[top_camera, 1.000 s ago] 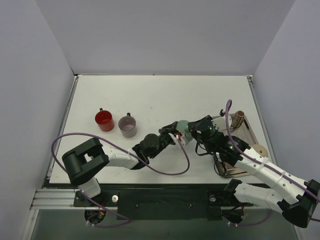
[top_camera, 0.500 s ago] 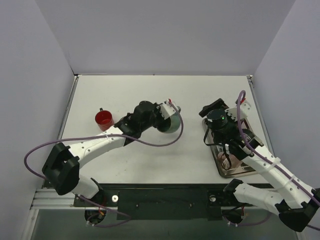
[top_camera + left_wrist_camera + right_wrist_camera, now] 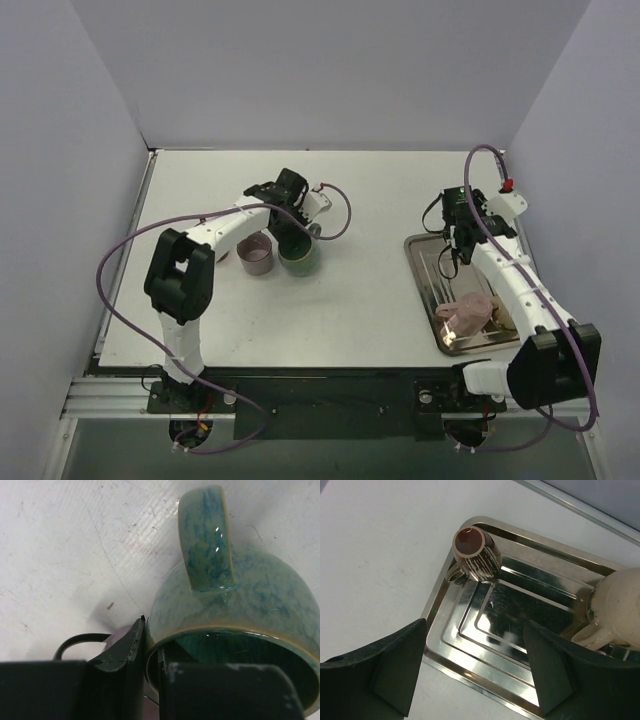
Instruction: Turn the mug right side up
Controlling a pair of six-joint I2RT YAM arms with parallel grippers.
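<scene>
The left claw pinches the rim of the green mug, which stands mouth-up on the scuffed white table, with a mauve mug at its 9 o'clock. The right claw hangs spread over the steel tray at 3 o'clock; pale walls surround the table.

On the left wrist view we lose the green mug off the right edge, and its near rim sits behind the left gripper, dark and blurred. Of the mauve mug we get only a handle loop and a bit of the body. From above, the left arm covers the green mug's far side. Over on the right wrist, the cream mug and the tray run out of frame.
</scene>
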